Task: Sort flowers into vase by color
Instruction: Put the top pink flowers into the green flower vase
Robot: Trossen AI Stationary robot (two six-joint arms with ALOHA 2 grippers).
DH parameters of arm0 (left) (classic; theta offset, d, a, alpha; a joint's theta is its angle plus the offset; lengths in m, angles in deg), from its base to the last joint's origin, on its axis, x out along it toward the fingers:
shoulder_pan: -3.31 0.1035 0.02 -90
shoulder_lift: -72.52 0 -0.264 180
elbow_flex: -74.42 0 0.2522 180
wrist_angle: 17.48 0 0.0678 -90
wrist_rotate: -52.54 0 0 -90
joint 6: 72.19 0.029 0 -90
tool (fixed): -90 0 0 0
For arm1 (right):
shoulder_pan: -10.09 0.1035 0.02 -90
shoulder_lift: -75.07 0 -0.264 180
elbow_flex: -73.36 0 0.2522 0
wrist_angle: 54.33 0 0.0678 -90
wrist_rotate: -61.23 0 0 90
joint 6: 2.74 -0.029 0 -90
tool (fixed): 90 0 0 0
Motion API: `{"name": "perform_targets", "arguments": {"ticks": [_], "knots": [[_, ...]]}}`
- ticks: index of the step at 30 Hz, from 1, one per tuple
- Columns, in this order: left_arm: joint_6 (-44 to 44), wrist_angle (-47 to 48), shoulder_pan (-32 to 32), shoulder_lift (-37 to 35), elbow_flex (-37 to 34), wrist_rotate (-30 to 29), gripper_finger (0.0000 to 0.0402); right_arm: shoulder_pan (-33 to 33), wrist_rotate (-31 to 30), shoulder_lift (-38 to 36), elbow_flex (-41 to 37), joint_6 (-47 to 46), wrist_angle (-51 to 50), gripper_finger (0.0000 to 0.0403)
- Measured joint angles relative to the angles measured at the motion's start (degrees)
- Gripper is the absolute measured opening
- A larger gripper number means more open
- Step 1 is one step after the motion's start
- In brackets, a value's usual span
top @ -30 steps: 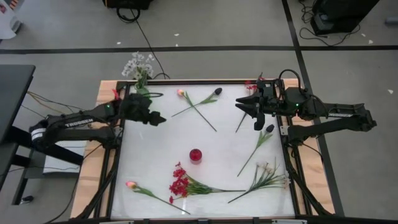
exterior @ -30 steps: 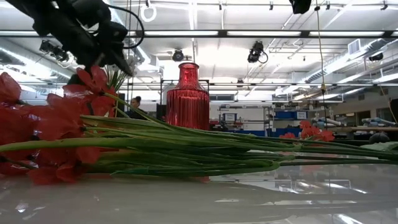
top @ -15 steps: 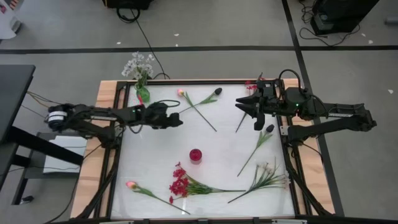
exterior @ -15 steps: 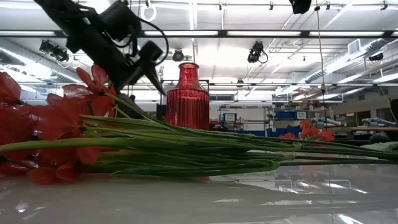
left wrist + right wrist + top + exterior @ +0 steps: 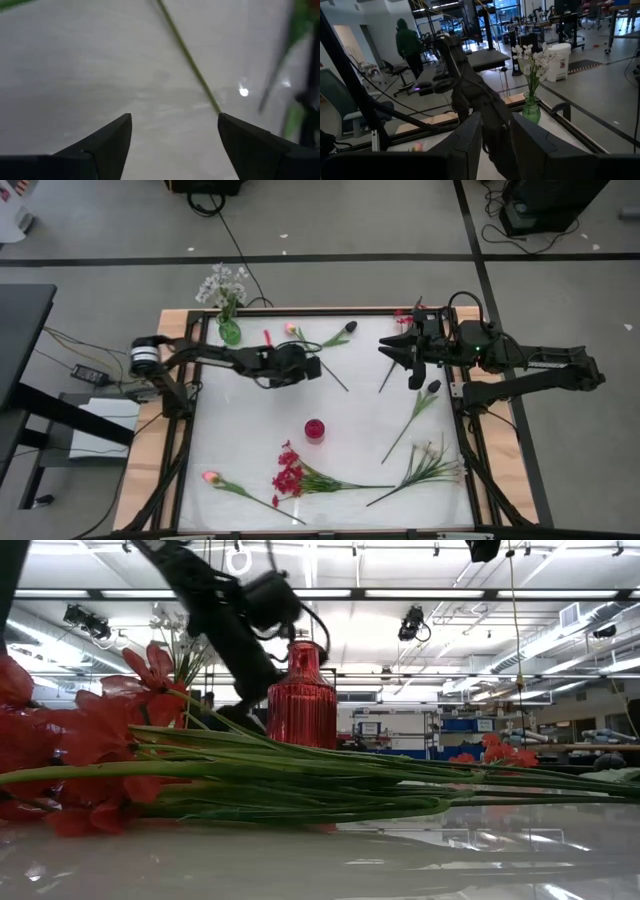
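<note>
The left gripper (image 5: 312,367) hangs low over the far middle of the white tabletop (image 5: 240,430), its two dark fingers (image 5: 107,145) spread with nothing between them. Just ahead of it lies a thin green-stemmed flower with a pink bud (image 5: 318,352); the bud points to the far left and the stem runs diagonally toward the near right, crossing a second stem tipped with a dark bud (image 5: 350,327). In the left wrist view that stem (image 5: 187,55) runs away from the finger gap at a slant, so the jaws would likely need turning to straddle it across its length.

The right gripper (image 5: 412,360) waits at the far right, fingers somewhat apart and empty, also near this pair, though the left arm is closer.

A small red glass vase (image 5: 315,429) stands at the table's centre, well apart from the stems. A green glass vase with white blossoms (image 5: 228,330) sits at the far left corner. Open surface surrounds the crossed stems, except where the two overlap.
</note>
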Motion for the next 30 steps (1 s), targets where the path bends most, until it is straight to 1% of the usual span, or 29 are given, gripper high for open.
{"name": "perform_targets", "arguments": {"ticks": [2,5,9,13,19,21,30], "knots": [[-3.42,4.31,0.18,2.81,3.76,-0.05,0.028,0.02,0.0,0.0,0.01,0.0,-0.01,0.0113],[-4.6,8.86,0.35,5.65,8.24,-0.16,0.025,0.0,0.0,0.01,0.01,0.0,-0.01,0.0113],[-6.84,9.85,1.42,8.18,12.08,-0.44,0.0214,0.0,0.0,0.0,0.01,0.0,0.01,0.0113],[-8.0,9.15,3.42,10.84,14.6,-2.33,0.019,0.0,0.0,0.0,0.01,0.0,-0.01,0.0113],[-11.54,2.12,6.27,15.19,15.09,-0.12,0.0183,0.01,0.0,0.0,0.01,0.0,-0.01,0.0113],[-13.26,2.27,6.91,16.13,15.07,0.13,0.0183,0.02,0.0,0.0,0.01,0.0,0.01,0.0113],[-20.37,4.06,8.25,16.45,15.24,0.59,0.0182,0.01,-0.01,0.0,0.01,0.0,-0.01,0.0113]]}}
